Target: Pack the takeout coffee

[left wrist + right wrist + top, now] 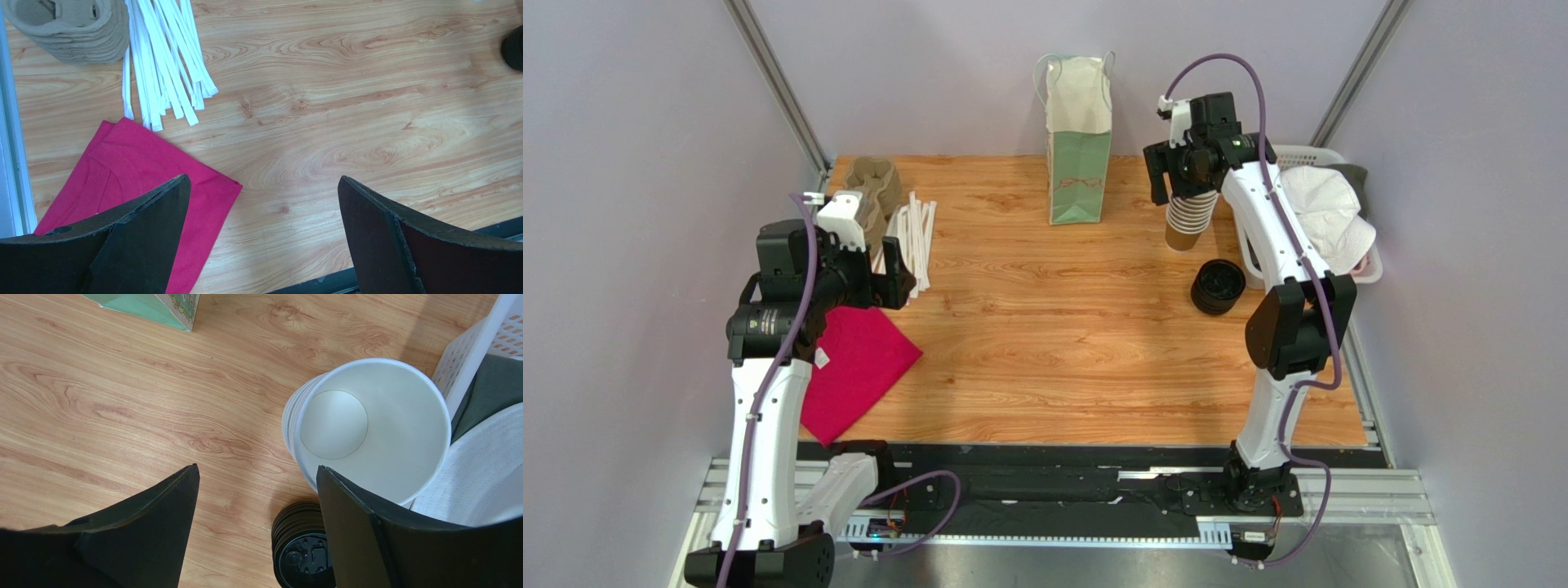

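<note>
**Both hands open, coffee not in sight**

Your left hand [264, 184] hangs over the left part of the bench [1075, 368]. Its fingers are wide apart and hold nothing. Under it lies a red cloth [129, 177], and in the wrist view one corner of the cloth reaches between the fingers. Beyond the cloth lie white paper strips [166, 61], and beside them a stack of pulp carriers [67, 30].

Your right hand [258, 471] is at the far right, just above a stack of lidless cups [374, 429]. Its fingers are also apart. In the wrist view the right finger crosses the rim of the top cup, but you cannot tell if it touches.

A pile of black lids [1217, 286] sits on the bench near the cups. A white basket [1308, 156] stands just right of them, with a white cap [1326, 214] in it. A green paper bag [1079, 141] stands upright at the far edge.

No view shows the coffee, so you cannot tell where it is.
</note>
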`<action>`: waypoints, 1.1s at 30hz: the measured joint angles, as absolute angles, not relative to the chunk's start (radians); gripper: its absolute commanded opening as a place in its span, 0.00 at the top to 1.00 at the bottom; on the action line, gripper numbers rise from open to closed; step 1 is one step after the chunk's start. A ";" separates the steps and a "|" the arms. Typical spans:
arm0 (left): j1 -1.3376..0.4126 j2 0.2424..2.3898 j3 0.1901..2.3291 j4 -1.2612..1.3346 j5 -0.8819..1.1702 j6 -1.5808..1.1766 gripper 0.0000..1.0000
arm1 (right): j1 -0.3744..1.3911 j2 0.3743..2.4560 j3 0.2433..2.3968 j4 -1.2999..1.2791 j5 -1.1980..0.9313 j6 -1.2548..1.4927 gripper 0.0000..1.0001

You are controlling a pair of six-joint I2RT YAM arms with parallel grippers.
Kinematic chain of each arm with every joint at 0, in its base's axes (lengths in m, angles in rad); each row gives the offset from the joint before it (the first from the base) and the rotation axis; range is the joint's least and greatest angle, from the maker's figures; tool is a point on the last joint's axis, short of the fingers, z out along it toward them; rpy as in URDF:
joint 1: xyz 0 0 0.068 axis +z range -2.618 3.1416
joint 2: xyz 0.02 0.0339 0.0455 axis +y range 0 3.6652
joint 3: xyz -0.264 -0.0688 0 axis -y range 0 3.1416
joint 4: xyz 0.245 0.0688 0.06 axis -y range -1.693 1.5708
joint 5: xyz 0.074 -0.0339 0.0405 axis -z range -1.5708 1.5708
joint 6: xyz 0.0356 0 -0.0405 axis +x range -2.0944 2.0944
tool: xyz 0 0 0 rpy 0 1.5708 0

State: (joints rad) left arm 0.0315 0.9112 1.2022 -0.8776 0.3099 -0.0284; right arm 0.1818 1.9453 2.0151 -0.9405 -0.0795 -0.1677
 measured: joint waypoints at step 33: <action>0.031 0.907 1.169 -0.870 0.332 -0.028 0.01 | 0.156 2.036 2.083 -0.923 -0.015 -0.212 0.89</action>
